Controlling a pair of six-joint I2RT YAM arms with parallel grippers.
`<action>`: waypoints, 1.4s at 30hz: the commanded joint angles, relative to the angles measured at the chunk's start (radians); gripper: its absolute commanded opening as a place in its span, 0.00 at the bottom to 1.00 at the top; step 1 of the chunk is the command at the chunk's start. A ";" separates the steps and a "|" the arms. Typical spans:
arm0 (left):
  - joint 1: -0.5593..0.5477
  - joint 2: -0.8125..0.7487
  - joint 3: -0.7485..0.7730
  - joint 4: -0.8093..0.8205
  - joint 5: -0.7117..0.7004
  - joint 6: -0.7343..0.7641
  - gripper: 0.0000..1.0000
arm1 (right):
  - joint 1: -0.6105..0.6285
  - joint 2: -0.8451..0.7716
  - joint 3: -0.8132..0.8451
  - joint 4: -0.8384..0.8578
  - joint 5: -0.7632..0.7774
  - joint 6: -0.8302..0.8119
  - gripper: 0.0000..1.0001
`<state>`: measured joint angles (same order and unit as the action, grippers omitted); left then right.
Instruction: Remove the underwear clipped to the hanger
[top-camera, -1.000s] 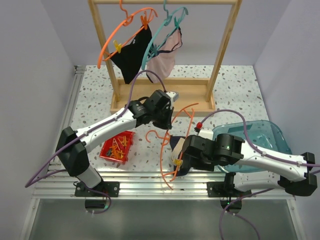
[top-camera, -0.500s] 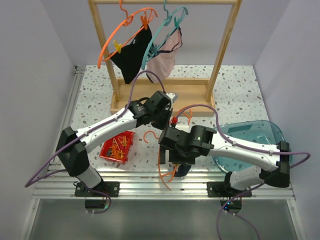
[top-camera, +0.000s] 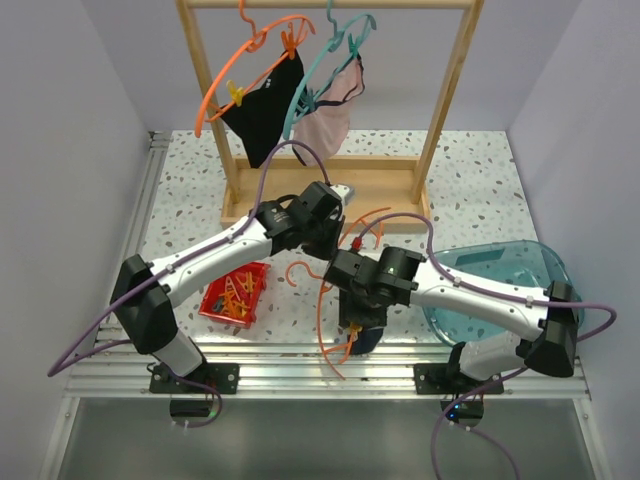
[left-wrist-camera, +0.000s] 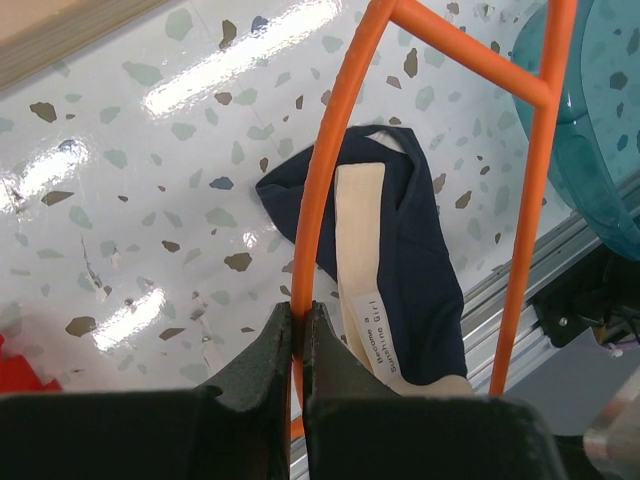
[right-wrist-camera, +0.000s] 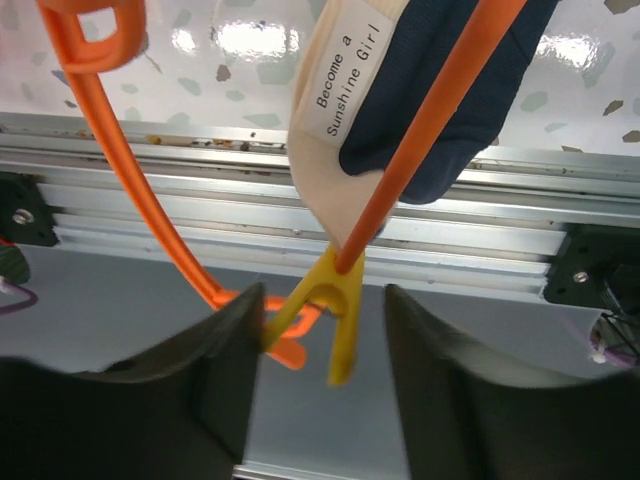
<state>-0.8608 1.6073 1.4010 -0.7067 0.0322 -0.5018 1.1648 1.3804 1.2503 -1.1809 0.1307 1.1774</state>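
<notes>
Orange hanger (left-wrist-camera: 322, 150) clamped in left gripper (left-wrist-camera: 298, 320), yellow clip (right-wrist-camera: 340, 290) at six o'clock of navy underwear (right-wrist-camera: 400, 100) is being bracketed by parted right gripper (right-wrist-camera: 322, 310) for a centred squeeze.

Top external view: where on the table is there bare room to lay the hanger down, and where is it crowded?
Bare table at the back right, between the wooden rack and the teal bin; also the left strip between rack and red tray. Crowded: the near centre, where left gripper, right gripper, orange hanger and navy underwear meet.
</notes>
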 joint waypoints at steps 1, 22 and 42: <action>-0.004 -0.058 0.030 0.001 -0.012 0.000 0.00 | -0.007 -0.043 -0.028 0.017 -0.023 -0.009 0.48; 0.045 -0.010 -0.036 0.047 -0.014 0.016 0.00 | -0.007 -0.354 -0.124 0.287 -0.072 -0.027 0.00; 0.269 -0.001 -0.143 0.288 0.210 0.140 0.00 | 0.006 0.175 0.020 1.007 -0.175 -0.114 0.00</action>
<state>-0.6174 1.5974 1.2449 -0.5213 0.1673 -0.4210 1.1614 1.5166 1.1687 -0.3149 -0.0666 1.0790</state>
